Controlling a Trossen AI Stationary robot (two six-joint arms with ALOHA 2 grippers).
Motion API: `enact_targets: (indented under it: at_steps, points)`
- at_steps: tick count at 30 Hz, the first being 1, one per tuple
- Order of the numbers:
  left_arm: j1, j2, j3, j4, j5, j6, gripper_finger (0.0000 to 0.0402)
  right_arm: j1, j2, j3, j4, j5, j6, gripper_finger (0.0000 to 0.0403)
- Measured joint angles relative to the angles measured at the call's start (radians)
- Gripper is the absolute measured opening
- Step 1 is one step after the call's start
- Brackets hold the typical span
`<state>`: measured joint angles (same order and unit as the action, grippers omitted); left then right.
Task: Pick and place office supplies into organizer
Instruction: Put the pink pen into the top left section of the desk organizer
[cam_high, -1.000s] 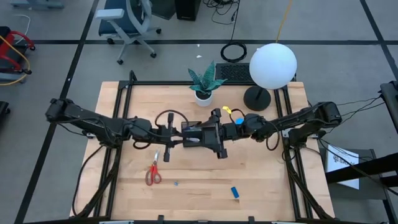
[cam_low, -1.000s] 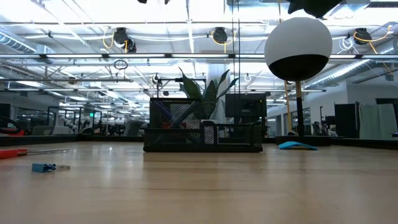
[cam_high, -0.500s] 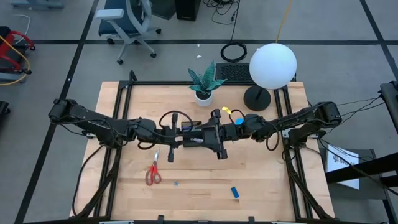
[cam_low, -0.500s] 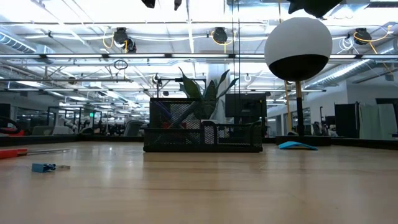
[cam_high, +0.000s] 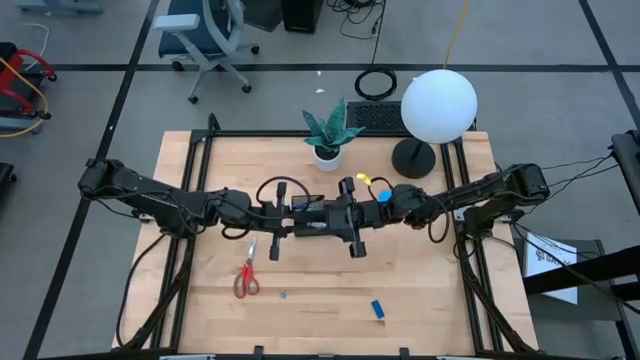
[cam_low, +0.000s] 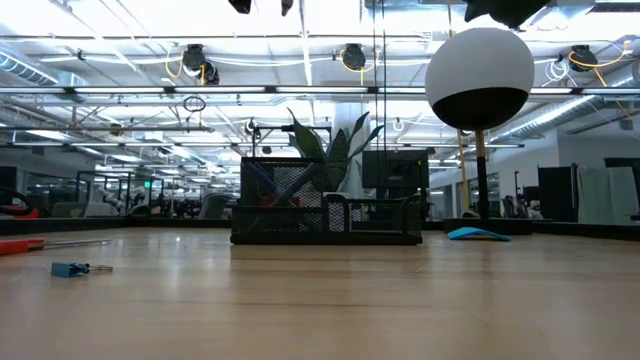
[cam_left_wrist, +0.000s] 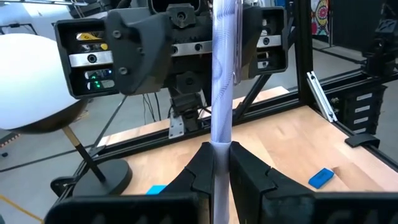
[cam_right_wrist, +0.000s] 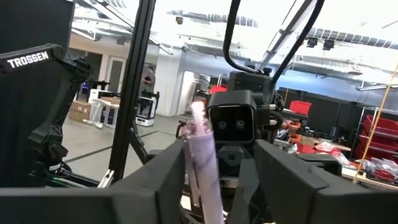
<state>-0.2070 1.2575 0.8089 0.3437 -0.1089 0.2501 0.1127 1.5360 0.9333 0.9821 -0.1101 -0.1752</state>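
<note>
Purple pen (cam_left_wrist: 222, 74) stands clamped between the left gripper's (cam_left_wrist: 219, 163) closed fingers above the middle of the table (cam_high: 430, 290). Since a second ago the left arm has slid toward the right gripper (cam_right_wrist: 214, 168), whose fingers have narrowed around the pen's other end; whether they already touch it is hard to tell. Both meet over the organizer (cam_low: 326, 213), which the arms mostly hide from above.

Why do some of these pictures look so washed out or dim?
In the low view, ceiling lights behind leave the organizer and the lower half of the lamp globe as dark shapes. In the right wrist view the bright background glares, and the close purple pen looks pale and soft. The high view is evenly lit.
</note>
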Motion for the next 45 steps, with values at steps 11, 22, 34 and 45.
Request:
enact_targets:
  at_steps: [11, 22, 34, 45]
  points:
    - [-0.001, 0.0, 0.0, -0.005, 0.003, 0.002, 0.0033, 0.0, 0.0, 0.001, -0.03, -0.051, -0.055, 0.0038]
    - [0.0, 0.0, -0.001, -0.017, 0.003, -0.001, 0.0049, -0.007, -0.001, 0.001, -0.05, -0.048, -0.039, 0.0038]
    - [-0.002, -0.077, -0.001, -0.137, -0.132, -0.026, 0.0105, -0.008, -0.01, 0.0, -0.108, 0.038, -0.068, 0.0038]
    - [-0.021, -0.289, 0.0, -0.38, -0.255, -0.081, 0.012, -0.053, -0.019, -0.001, -0.18, 0.082, -0.034, 0.0038]
